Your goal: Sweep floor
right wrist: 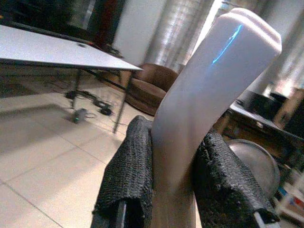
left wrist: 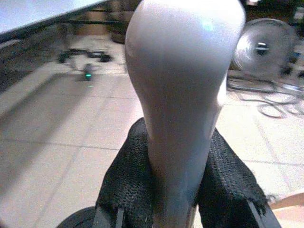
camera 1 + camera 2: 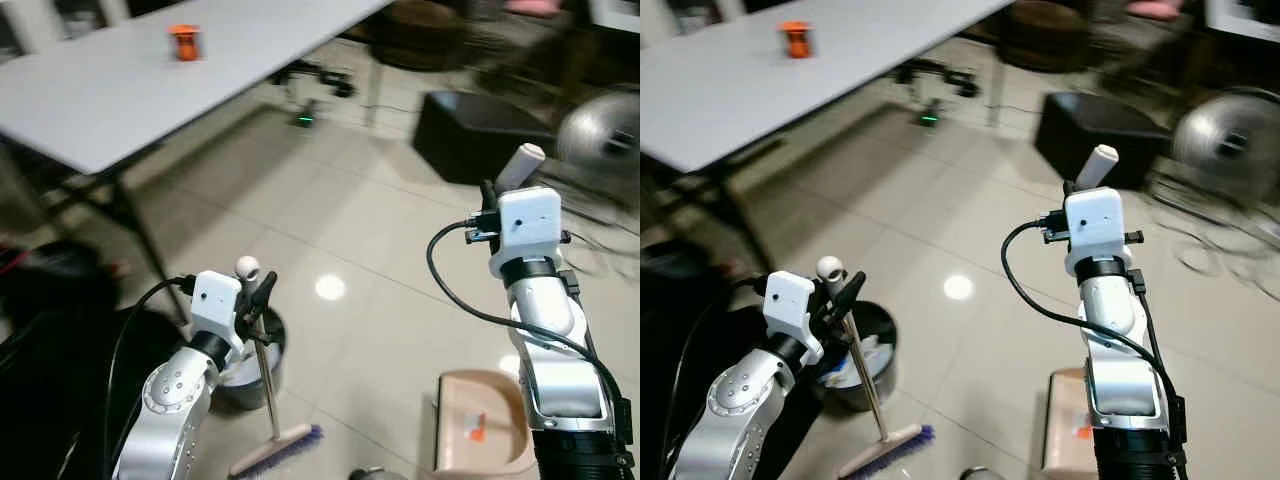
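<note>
While clamped at its white knob by left end effector (image 3: pixel 255 290): broom (image 3: pixel 272 400), upright, bristle head on tiled floor (image 3: pixel 350 230) at 6 o'clock. Right end effector (image 3: pixel 1085 190) closed on dustpan handle (image 3: pixel 1098 165); beige dustpan (image 3: pixel 480 425) at 5 o'clock. Bin (image 3: pixel 875 355) beside broom. Bench (image 3: pixel 130 80) at 11 o'clock.

No text, label, brand, number or sign can be read on anything shown; all surfaces are seen blurred or unmarked.
</note>
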`<state>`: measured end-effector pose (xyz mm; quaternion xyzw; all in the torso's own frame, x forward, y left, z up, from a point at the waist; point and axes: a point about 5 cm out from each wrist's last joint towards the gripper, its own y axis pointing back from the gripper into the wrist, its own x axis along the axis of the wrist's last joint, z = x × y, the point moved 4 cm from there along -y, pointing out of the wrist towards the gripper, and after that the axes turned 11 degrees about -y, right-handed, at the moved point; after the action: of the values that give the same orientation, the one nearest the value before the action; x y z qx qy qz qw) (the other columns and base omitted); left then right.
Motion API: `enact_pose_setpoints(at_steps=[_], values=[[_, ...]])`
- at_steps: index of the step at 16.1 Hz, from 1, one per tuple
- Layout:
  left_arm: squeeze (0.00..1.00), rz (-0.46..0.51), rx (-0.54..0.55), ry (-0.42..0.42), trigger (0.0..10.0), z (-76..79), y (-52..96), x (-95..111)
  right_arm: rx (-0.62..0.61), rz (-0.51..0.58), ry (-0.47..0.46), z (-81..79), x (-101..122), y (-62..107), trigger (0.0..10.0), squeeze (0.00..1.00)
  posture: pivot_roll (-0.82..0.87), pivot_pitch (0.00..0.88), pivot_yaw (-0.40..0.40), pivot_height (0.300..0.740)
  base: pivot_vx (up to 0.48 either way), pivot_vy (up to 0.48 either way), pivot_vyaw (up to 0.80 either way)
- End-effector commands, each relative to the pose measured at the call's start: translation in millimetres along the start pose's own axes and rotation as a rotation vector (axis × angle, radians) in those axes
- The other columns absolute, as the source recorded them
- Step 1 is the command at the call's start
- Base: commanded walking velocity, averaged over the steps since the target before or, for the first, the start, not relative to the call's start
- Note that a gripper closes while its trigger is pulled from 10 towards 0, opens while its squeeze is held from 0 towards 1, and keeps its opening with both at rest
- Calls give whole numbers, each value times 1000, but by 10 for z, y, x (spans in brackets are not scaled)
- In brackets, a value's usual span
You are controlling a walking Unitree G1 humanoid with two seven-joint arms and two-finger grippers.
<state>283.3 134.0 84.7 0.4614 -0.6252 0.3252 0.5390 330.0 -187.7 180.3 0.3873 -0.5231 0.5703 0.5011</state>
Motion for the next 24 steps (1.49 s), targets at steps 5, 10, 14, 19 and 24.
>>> enact_pose_setpoints(at_steps=[5,10,14,19,24], values=[[0,52,-2,-2,10000,-16,-108,164,-13,52,-101,-11,180,-138,10000,0,-2,0,-2,740,0,0,-800],[0,125,-63,-3,10000,124,-292,388,71,38,-143,-234,208,-132,10000,0,-31,0,2,740,0,0,-800],[0,104,-80,-44,10000,190,-278,335,76,16,-152,-259,171,-90,10000,0,-30,0,2,740,0,0,-800],[0,154,24,-14,10000,65,-309,483,74,6,-113,-231,180,-104,10000,0,-26,0,-6,740,0,0,-800],[0,114,13,-29,10000,53,-276,417,63,-5,-114,-218,180,-42,10000,0,-31,0,13,740,0,0,-800]])
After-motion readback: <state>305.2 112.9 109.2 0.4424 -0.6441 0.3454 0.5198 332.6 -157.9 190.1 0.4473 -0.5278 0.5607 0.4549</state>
